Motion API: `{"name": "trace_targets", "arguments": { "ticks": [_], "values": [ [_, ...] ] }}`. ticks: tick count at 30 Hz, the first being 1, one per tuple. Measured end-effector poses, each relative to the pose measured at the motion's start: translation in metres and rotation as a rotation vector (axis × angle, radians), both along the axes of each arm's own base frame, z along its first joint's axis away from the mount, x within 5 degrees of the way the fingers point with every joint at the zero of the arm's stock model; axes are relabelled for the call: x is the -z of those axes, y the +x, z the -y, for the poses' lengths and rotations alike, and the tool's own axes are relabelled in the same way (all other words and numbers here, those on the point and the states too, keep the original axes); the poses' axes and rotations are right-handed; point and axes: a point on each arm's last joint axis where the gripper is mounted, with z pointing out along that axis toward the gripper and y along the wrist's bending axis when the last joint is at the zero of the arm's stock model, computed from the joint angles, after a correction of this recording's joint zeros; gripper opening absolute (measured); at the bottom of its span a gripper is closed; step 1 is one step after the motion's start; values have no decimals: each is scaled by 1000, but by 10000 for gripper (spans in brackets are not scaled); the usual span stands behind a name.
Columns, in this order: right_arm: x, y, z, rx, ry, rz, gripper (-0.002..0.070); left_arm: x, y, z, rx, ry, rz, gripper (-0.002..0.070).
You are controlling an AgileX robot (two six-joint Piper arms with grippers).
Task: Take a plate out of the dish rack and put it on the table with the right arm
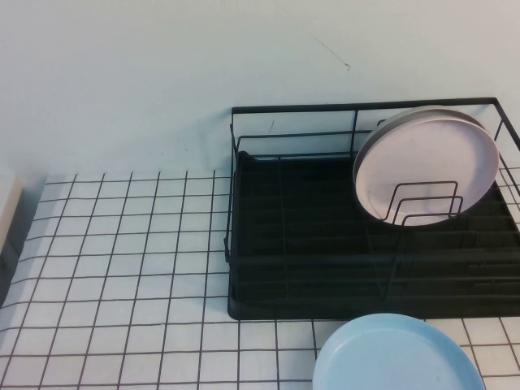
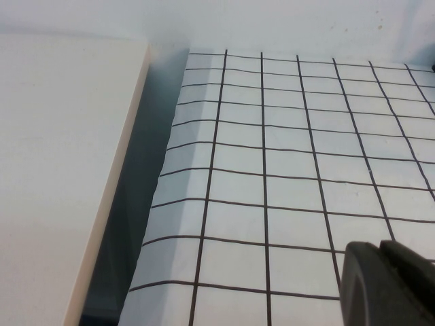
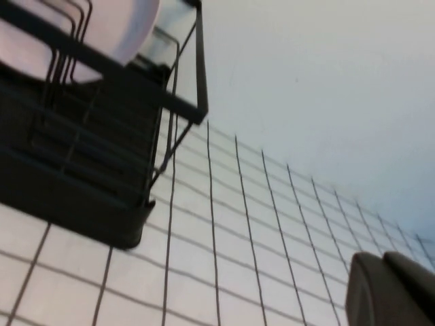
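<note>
The pale pink plate [image 1: 426, 162] stands upright between the wire dividers at the right end of the black dish rack [image 1: 292, 236]. It also shows in the right wrist view [image 3: 109, 30], with the rack [image 3: 81, 170] in front of it. A grey-white plate's rim [image 1: 410, 114] shows just behind it. Neither arm shows in the high view. My right gripper [image 3: 384, 288] is shut and empty over the gridded table [image 3: 238, 251], apart from the rack. My left gripper [image 2: 380, 285] is shut and empty over the table [image 2: 292, 170] near its left edge.
A light blue plate [image 1: 396, 357] lies flat on the table [image 1: 122, 260] just in front of the rack. A white slab [image 2: 61, 170] lies beyond the table's left edge, across a gap. The wall stands behind the rack.
</note>
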Motion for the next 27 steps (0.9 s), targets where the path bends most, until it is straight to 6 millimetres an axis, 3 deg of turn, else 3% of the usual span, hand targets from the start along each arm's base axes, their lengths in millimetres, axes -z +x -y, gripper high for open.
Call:
{"name": "trace_targets", "arguments": {
  "ticks": [9,11,14,16,27],
  "values": [
    [-11,2,-5,-52,11,122,-2,0,0,0,0,0,0,-3],
    [-16,2,-8,-68,212,202,-2,0,0,0,0,0,0,-3],
    [-28,2,-12,-113,659,353,-2,0,0,0,0,0,0,-3],
    [-34,1,-14,-153,826,420,-2,0,0,0,0,0,0,-3],
    [-40,-1,-16,-205,1050,478,-2,0,0,0,0,0,0,-3]
  ]
}}
